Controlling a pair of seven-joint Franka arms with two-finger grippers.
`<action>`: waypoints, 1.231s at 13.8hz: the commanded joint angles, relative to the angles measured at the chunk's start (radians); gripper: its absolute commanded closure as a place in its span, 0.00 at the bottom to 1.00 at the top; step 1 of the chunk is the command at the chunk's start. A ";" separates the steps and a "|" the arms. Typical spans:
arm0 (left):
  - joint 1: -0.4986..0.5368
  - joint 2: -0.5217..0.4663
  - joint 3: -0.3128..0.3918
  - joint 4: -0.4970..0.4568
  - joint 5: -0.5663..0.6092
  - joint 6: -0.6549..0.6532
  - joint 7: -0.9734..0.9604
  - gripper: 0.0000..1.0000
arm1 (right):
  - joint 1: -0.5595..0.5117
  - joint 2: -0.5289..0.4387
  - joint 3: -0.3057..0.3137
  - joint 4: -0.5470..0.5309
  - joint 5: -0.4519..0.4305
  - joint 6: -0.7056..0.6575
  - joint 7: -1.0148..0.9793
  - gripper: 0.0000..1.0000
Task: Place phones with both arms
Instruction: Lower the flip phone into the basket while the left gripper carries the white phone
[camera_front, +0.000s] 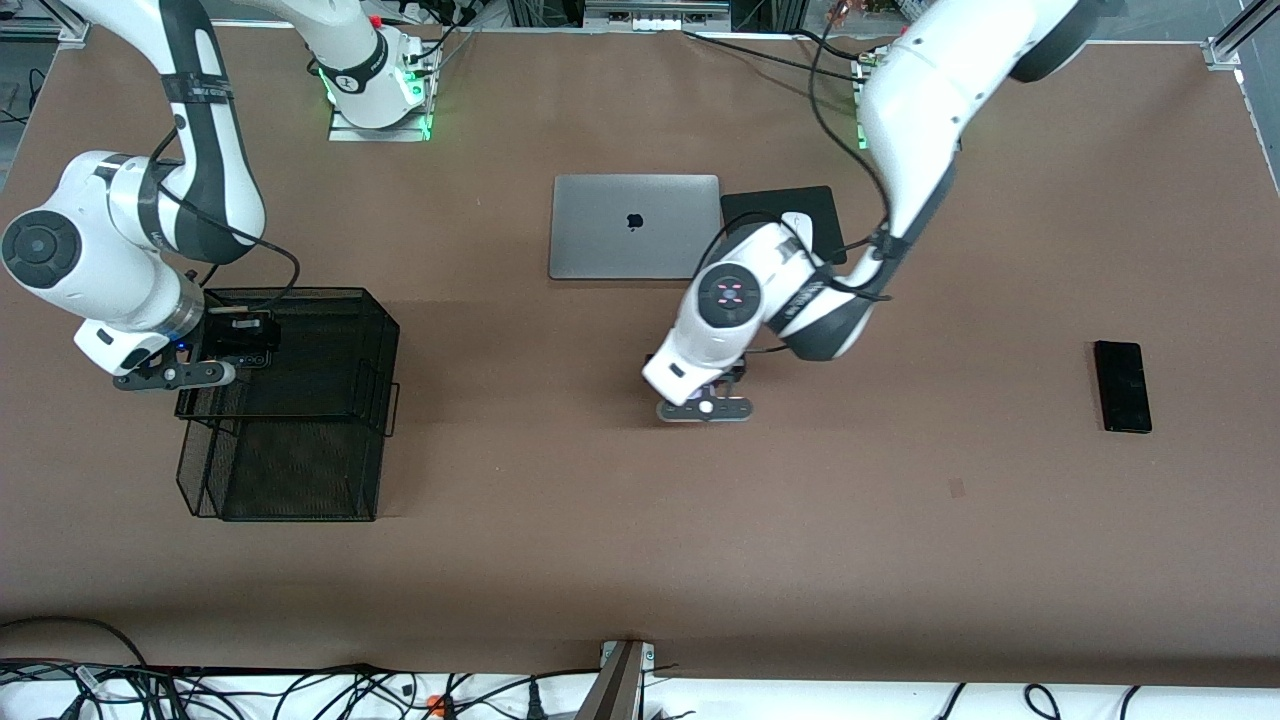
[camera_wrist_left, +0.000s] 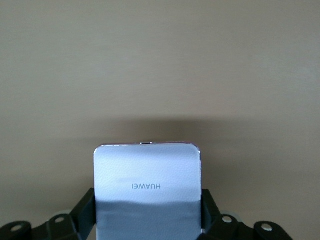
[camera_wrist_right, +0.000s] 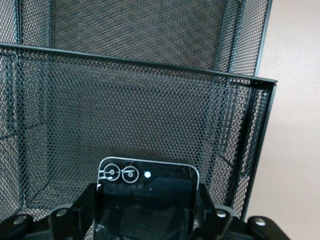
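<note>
We see the right gripper (camera_front: 215, 350) clutching a black phone (camera_wrist_right: 146, 200) over the tray (camera_front: 330, 400) at frame left, the left gripper (camera_front: 712, 395) gripping a white phone (camera_wrist_left: 148, 192) mid-frame; release likely comes next.

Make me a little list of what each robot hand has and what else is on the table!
left gripper: shut on the pale phone, over bare table
right gripper: shut on the small black phone, over the mesh basket
long black phone: lying flat toward the left arm's end
laptop: closed, beside a black pad
</note>
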 joint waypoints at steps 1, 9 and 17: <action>-0.165 0.145 0.121 0.245 -0.013 -0.037 -0.006 1.00 | -0.025 0.000 0.001 -0.006 0.029 0.037 -0.048 1.00; -0.311 0.233 0.193 0.330 -0.010 -0.024 -0.152 1.00 | -0.037 0.046 0.002 0.001 0.110 0.074 -0.065 0.20; -0.353 0.245 0.235 0.336 -0.007 -0.024 -0.236 0.00 | -0.030 0.046 0.007 0.079 0.109 0.052 -0.059 0.01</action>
